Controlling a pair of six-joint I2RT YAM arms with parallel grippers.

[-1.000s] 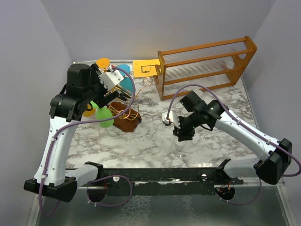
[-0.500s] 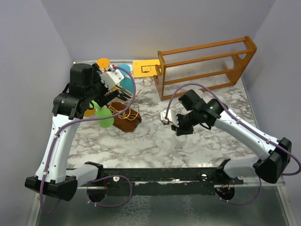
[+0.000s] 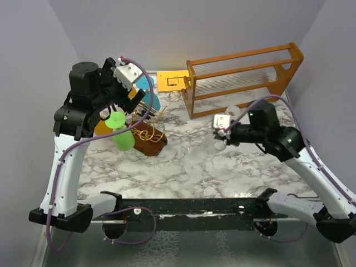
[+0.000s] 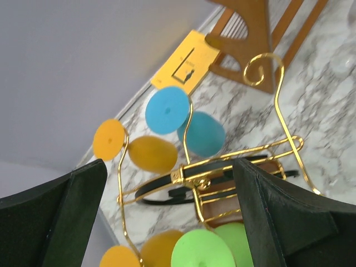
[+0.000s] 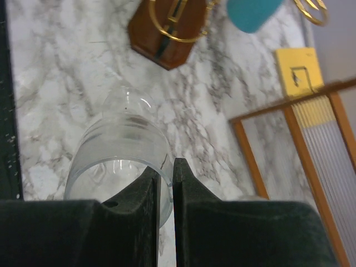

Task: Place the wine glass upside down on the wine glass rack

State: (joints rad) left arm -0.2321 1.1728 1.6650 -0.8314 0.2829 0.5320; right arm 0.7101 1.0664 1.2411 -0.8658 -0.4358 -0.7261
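Note:
The wine glass (image 5: 119,144) is clear, and my right gripper (image 5: 165,167) is shut on its rim, one finger inside the bowl and one outside. In the top view the wine glass (image 3: 220,144) hangs from the right gripper (image 3: 225,135) over the marble, right of the wine glass rack (image 3: 149,139). The wine glass rack (image 4: 222,161) has curly gold wire arms, a black curved piece and a brown base (image 5: 167,39). Blue (image 4: 167,109), orange (image 4: 108,139) and green (image 4: 203,250) glasses hang on it. My left gripper (image 4: 169,167) is open above it, holding nothing.
A large orange-brown wooden frame (image 3: 245,78) with clear rods stands at the back right. A yellow card (image 3: 171,81) lies behind the rack. Something pale and clear (image 3: 233,110) sits by the frame's foot. Grey walls close in the sides.
My right gripper closed on the wine glass rim and moved up and back with it. The left arm rose higher above the rack, still open.

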